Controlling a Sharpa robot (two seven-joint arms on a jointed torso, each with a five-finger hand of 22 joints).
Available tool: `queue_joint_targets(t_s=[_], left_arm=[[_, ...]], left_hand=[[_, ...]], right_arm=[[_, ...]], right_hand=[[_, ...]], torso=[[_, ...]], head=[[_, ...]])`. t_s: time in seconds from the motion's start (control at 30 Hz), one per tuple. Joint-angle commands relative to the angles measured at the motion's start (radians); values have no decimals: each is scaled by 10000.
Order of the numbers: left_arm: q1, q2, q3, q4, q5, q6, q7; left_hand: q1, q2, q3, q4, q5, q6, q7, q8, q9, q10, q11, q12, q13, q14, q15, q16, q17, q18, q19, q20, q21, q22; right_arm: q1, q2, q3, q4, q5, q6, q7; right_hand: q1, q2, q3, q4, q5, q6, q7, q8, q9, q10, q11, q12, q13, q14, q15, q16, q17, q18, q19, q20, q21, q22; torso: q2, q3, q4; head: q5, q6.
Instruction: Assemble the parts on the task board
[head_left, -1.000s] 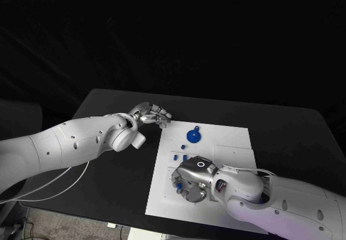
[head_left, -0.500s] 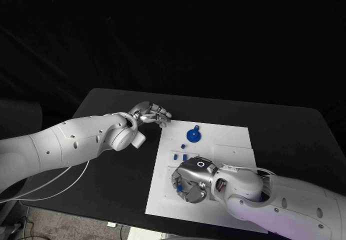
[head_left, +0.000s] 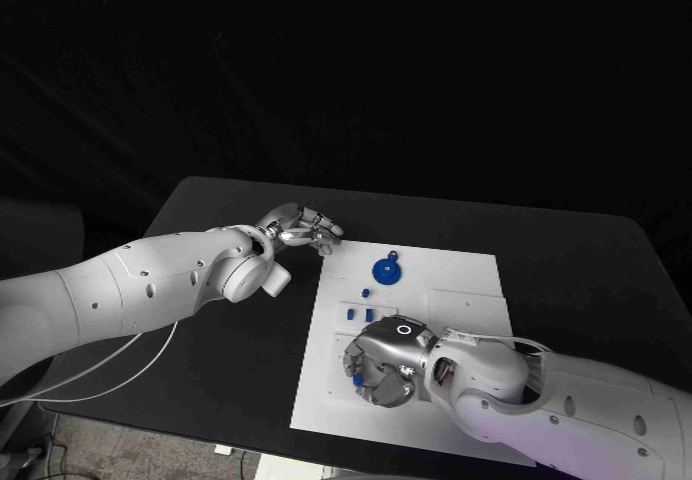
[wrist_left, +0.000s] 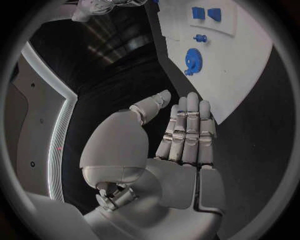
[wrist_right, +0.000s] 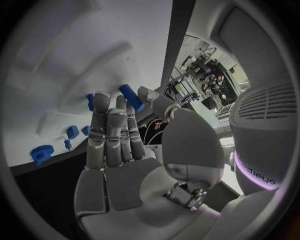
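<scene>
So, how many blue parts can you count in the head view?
5: gear, small peg near it, two blocks, one part pinched by the right robot hand; others may hide under it.

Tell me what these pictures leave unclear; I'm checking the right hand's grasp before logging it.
- Head view: right hand covers the white task board beneath it; a blue part just peeks out.
- Right wrist view: whether the fingers grip the blue cylindrical peg is unclear.
- Small blue parts: too small to identify.

Robotics lab, black table (head_left: 231, 330), white task board (head_left: 462, 290)
</scene>
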Motion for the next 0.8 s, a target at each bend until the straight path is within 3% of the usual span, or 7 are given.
queue_joint_targets(t_s=[0.03, 0.27, 0.37, 0.63, 0.8], left_arm=[[5, 0, 6, 21, 35, 129, 27], [6, -7, 6, 18, 35, 144, 3], [6, -12, 5, 17, 35, 147, -2], [6, -17, 5, 8, 35, 150, -5], [6, -18, 5, -9, 35, 109, 30]], left_hand=[[59, 48, -14, 38, -6, -78, -11, 56, -15, -61, 7, -35, -14, 23, 20, -41, 15, 76, -8, 55, -40, 11], [57, 44, -16, 39, -9, -81, -10, 56, -16, -64, 8, -37, -15, 25, 20, -48, 25, 76, -6, 55, -43, 14], [57, 44, -16, 40, -10, -81, -9, 56, -17, -64, 8, -37, -15, 25, 20, -48, 26, 76, -6, 55, -43, 14], [54, 38, -21, 42, -24, -86, -7, 57, -19, -67, 10, -41, -16, 25, 21, -62, 42, 76, -3, 55, -48, 19], [53, 34, -23, 43, -30, -86, -7, 58, -19, -67, 10, -41, -17, 25, 21, -67, 49, 75, -3, 56, -51, 21]], right_arm=[[-32, -35, -19, -21, 277, -125, 117], [-31, -86, -19, -21, 515, -523, 169], [-31, -98, -19, -10, 516, -594, 196], [-29, -293, -16, 142, 837, -651, 292], [104, -779, 34, 478, 2212, -720, 517]], right_hand=[[44, -115, -73, -18, -54, -231, 114, -131, -75, -264, 105, -128, -84, -10, 141, 38, 4, 134, -95, 8, -14, 177], [40, -323, -350, -38, -53, -967, 446, -530, -301, -1174, 448, -565, -446, -156, 482, 155, 52, 134, -174, 39, -30, 188], [4, -363, -474, -52, -40, -1101, 498, -593, -345, -1344, 506, -638, -529, -195, 545, 181, 59, 134, -202, 53, -36, 191], [-27, -374, -776, -70, 90, -1170, 493, -582, -392, -1424, 559, -600, -665, -264, 594, 274, 73, 134, -223, 67, -34, 191], [-126, -358, -943, 17, 152, -1158, 491, -545, -409, -1331, 537, -490, -713, -265, 574, 334, 69, 134, -199, 61, -20, 188]], torso=[[-1, -3, 3], [0, -2, 1], [-1, 1, 5], [-4, -4, 3], [-12, -8, -5]], head=[[-8, 12], [-23, 16], [-32, 22], [-72, 39], [-170, 93]])
